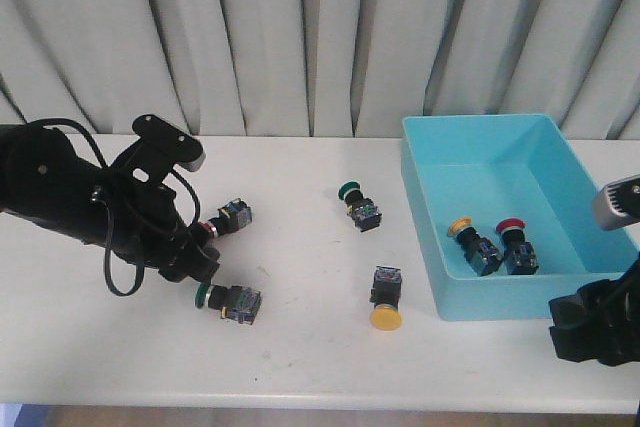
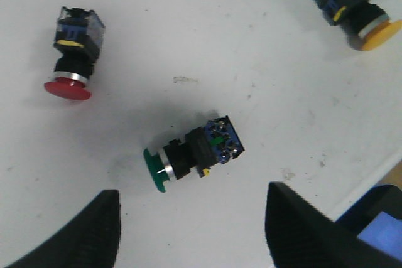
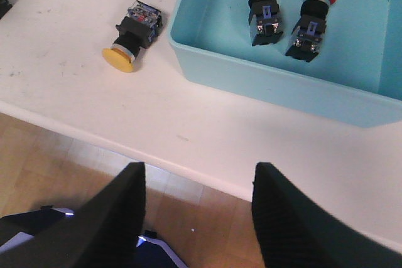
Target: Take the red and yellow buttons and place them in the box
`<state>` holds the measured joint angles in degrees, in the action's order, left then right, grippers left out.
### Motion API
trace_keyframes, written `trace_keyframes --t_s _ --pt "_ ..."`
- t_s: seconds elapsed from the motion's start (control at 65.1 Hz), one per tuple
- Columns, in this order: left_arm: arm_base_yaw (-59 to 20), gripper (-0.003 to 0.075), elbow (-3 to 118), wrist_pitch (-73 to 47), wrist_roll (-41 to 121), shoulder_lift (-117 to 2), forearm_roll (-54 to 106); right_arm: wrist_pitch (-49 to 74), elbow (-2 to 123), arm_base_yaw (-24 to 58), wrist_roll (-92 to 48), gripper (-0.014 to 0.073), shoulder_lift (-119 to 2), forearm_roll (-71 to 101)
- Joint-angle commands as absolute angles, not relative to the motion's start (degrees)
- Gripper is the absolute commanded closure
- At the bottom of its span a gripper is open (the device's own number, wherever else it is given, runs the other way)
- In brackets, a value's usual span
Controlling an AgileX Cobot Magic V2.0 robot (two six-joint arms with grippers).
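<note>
Your box (image 1: pixel 420 202) is a big blue-green bin with straight walls, sitting on the white table (image 1: pixel 300 347) on the right side. Two buttons already lie inside it, side by side near its front wall: a yellow-capped button in the box (image 1: pixel 473 244) and a red-capped button in the box (image 1: pixel 515 245), each a round cap on a stubby black body. Outside the box, a yellow button on the table (image 1: pixel 385 299) lies on its side just left of the box's front corner, cap toward you. A red button on the table (image 1: pixel 226 218) lies over on the left, right next to your left arm. Two green buttons are out there too, one at the middle back (image 1: pixel 358 203) and one low on the left (image 1: pixel 230 301). Your left gripper (image 2: pixel 191 230) hangs above the table with its two fingers spread apart and nothing between them. In its wrist view the green button (image 2: pixel 191 152) lies just ahead of the fingers, the red button (image 2: pixel 72 54) is farther off to one side, and the yellow button (image 2: pixel 358 7) is well away. Your right gripper (image 3: pixel 198 218) is spread wide and holds nothing. It hangs past the table's front edge, over the floor, with the box (image 3: pixel 264 83) and the yellow button (image 3: pixel 133 36) out ahead of it.
</note>
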<state>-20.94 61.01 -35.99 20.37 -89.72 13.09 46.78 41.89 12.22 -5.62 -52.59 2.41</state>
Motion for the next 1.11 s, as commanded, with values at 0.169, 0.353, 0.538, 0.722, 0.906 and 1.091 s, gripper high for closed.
trace_keyframes --t_s 0.169,0.353,0.538,0.722,0.906,1.091 --pt "-20.95 0.0503 62.40 -33.40 16.48 -87.07 10.70 42.58 43.20 12.21 -5.62 0.0403 -51.95 2.07" --pt "-20.95 0.0689 62.40 -33.35 16.48 -87.07 10.70 42.58 43.20 12.21 -5.62 0.0564 -51.95 2.18" --pt "-20.95 0.0728 62.40 -34.74 16.48 -87.07 10.76 42.88 43.20 12.21 -5.62 0.0601 -51.95 2.12" --pt "-20.95 0.0728 62.40 -36.11 16.48 -87.07 10.76 46.29 43.20 12.21 -5.63 0.0601 -51.95 2.17" --pt "-20.95 0.0728 62.40 -36.11 16.48 -87.07 10.76 46.61 43.20 12.21 -5.63 0.0601 -51.95 2.17" --pt "-20.95 0.0728 62.40 -35.92 16.48 -87.07 10.76 46.61 43.20 12.21 -5.63 0.0601 -51.95 2.17"
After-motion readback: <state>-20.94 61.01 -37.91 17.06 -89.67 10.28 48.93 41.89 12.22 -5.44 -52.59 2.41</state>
